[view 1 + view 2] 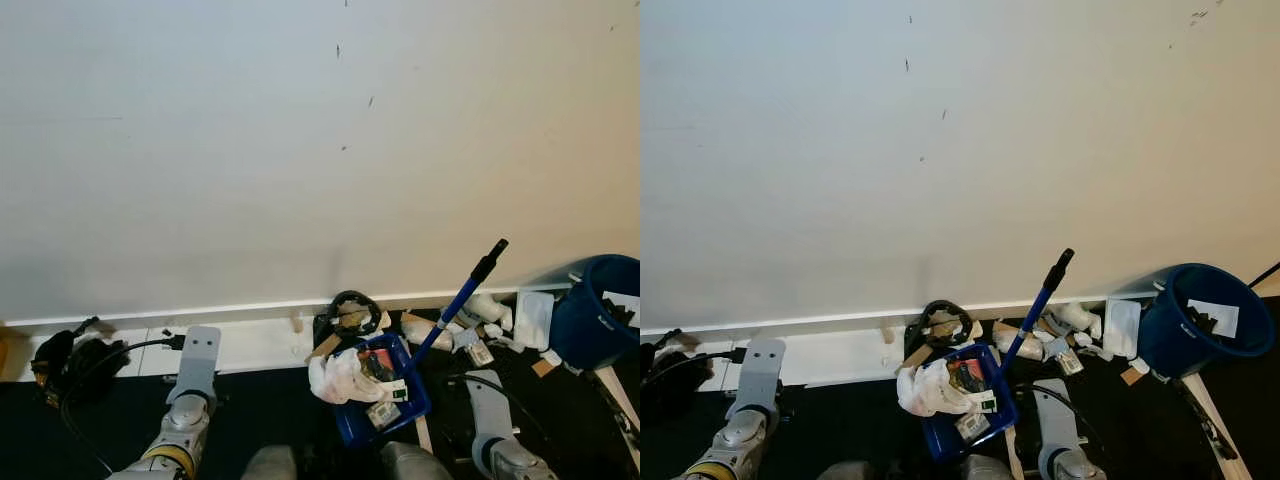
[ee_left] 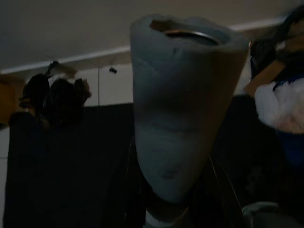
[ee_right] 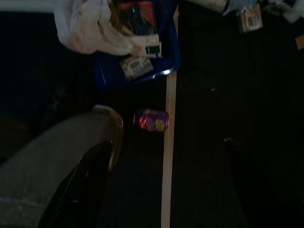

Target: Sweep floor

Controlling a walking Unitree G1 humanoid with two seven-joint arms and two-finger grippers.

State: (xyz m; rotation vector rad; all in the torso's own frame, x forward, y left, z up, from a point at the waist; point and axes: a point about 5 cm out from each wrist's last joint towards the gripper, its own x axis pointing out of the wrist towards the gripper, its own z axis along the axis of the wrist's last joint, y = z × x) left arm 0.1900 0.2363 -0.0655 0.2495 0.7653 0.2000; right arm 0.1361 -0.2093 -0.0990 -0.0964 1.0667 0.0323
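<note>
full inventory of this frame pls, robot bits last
wall: 1, off-white, ahead, white baseboard along its foot
floor: dark
dustpan: 1, blue, at the wall, loaded with trash
plastic bag: 1, white, crumpled on the dustpan
handle: 1, blue with black tip, leaning up from the dustpan
bucket: 1, blue, upright, far right
litter pile: white and brown scraps between dustpan and bucket
wooden strips: 2, pale, on the floor
drink can: 1, purple, beside one strip
dark bundle with cable: 1, black, far left
left arm; right arm: silver, low
</note>
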